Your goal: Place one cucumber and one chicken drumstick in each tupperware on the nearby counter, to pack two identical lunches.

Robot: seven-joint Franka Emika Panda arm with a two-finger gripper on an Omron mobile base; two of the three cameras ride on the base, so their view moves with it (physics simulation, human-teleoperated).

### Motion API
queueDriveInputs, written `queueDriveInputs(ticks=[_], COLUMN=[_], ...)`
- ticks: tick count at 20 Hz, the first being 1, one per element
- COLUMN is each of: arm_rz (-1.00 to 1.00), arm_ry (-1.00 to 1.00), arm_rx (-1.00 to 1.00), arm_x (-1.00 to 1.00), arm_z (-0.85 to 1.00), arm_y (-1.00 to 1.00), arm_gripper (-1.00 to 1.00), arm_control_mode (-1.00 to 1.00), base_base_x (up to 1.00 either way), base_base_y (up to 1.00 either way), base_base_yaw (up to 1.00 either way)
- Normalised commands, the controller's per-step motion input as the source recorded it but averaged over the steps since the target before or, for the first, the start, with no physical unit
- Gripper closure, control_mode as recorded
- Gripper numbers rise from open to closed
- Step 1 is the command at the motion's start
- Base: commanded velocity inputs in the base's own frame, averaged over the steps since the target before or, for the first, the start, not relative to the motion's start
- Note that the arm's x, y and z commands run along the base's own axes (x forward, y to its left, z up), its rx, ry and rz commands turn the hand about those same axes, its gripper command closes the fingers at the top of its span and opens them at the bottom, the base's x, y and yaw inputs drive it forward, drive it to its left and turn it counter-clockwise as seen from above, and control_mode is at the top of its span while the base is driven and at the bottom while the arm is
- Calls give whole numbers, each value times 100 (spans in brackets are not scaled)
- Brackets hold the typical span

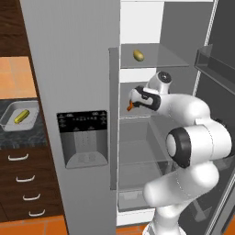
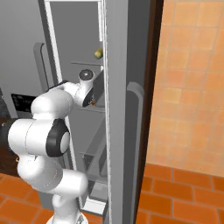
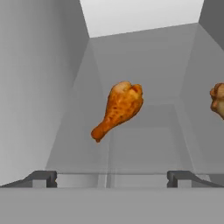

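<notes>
In the hand view an orange-brown chicken drumstick (image 3: 118, 109) lies on a glass fridge shelf straight ahead, its thin end toward the lower left. My gripper (image 3: 112, 178) is open, short of it, with nothing between the fingertips (image 3: 43, 178). A second drumstick (image 3: 217, 100) peeks in at the right edge. From the left base view my gripper (image 1: 133, 97) reaches into the fridge's middle shelf beside the drumstick (image 1: 130, 106). One cucumber (image 1: 138, 55) rests on the shelf above. Another cucumber (image 1: 21, 116) lies in a tupperware (image 1: 8, 120) on the counter (image 1: 23, 137) at the left.
The fridge door (image 2: 122, 109) stands open on the right of my arm. The closed left door with its dispenser panel (image 1: 82, 137) stands between fridge and counter. Dark wooden drawers (image 1: 23, 183) sit under the counter. Glass shelves (image 1: 156, 62) bound the space above and below my hand.
</notes>
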Motion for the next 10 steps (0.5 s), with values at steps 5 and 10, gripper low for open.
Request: queueDriveInputs(ticks=[5,10], arm_rz=[-5,-10], arm_ry=[1,10], arm_rx=[7,3], arm_x=[26,59], arm_z=[-28,-26], arm_y=[-13,-11], arm_gripper=[-100,-100], arm_control_mode=[-100,-100], base_base_x=[0,0], base_base_y=[0,0], base_base_yaw=[0,0])
